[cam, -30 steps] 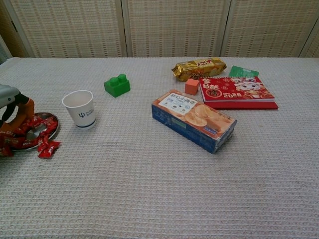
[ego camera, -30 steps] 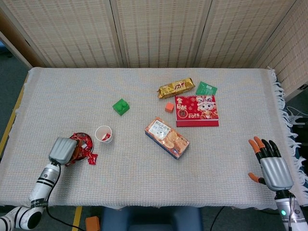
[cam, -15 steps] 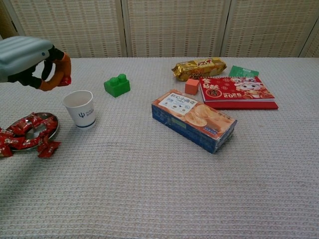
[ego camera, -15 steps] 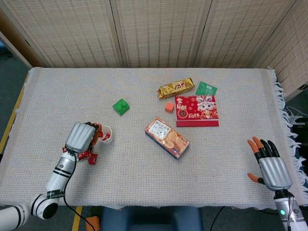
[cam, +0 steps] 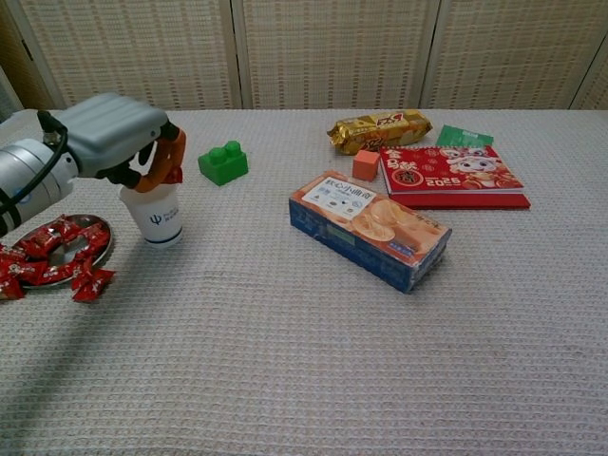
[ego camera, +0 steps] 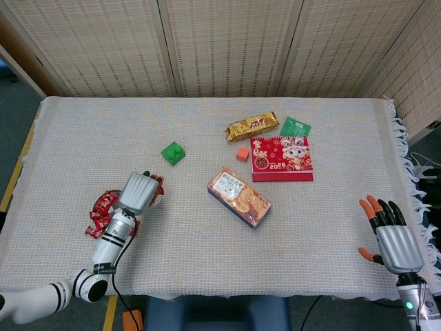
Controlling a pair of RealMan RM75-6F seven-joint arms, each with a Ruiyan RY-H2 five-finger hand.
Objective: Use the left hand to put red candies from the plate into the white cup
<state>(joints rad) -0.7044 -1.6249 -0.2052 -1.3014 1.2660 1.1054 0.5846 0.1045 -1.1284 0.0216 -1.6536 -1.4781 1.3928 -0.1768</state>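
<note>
Above white cup (cam: 155, 212) rim: left hand (cam: 122, 136), candy (cam: 172, 174) pinched

A coarse, matt woven cloth (cam: 313, 361) covers the table. The plate (cam: 98, 239) is shiny metal, the red candies (cam: 38, 261) glossy-wrapped, the white cup (cam: 157, 217) matt paper.

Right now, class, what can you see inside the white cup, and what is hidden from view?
Nothing inside shows: the left hand hangs over the white cup, its fingers covering the mouth, with something red at the fingers. Any candy inside is hidden.
</note>
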